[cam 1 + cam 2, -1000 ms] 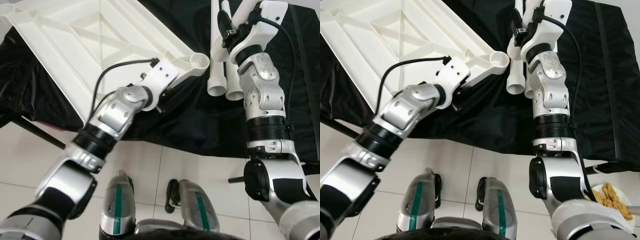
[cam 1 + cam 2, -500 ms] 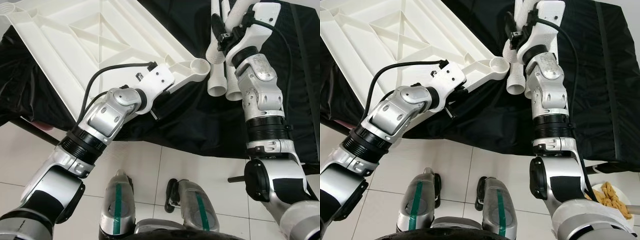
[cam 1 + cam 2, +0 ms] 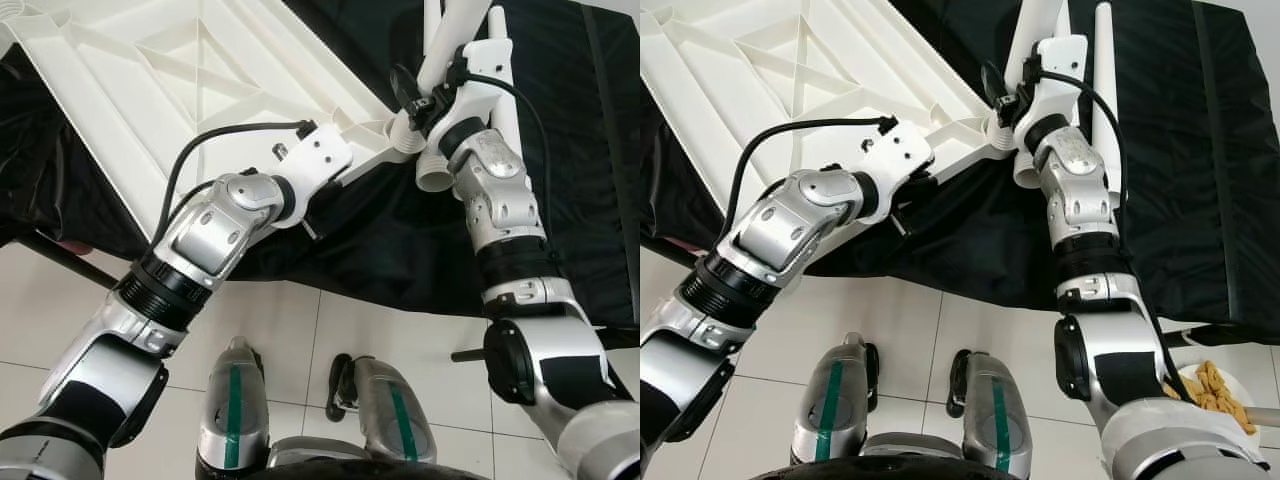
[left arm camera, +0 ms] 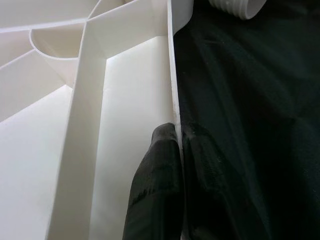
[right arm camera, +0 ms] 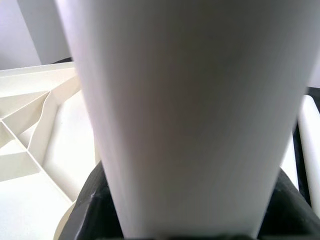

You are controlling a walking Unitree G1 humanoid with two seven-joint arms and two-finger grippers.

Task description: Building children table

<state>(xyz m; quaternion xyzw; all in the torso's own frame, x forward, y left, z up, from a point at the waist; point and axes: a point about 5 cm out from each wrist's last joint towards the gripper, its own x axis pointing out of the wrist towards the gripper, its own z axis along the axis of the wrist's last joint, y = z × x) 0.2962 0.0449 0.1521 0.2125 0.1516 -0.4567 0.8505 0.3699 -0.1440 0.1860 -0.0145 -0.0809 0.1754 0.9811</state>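
The white table top lies upside down, ribbed side up, on a black cloth. My left gripper is shut on its thin edge rim close to the round corner socket. My right gripper is shut on a white tube leg, which fills the right wrist view. The leg stands steeply tilted, its lower end at the corner socket; whether it sits inside is hidden by the gripper.
Two more white legs lie on the cloth beyond the right arm, one open end pointing toward me. A white bowl of snacks sits on the tiled floor at right. My feet stand at the cloth's near edge.
My right gripper has carried the leg leftward from above the other legs to the corner socket. The left gripper has kept its hold on the table top's edge.
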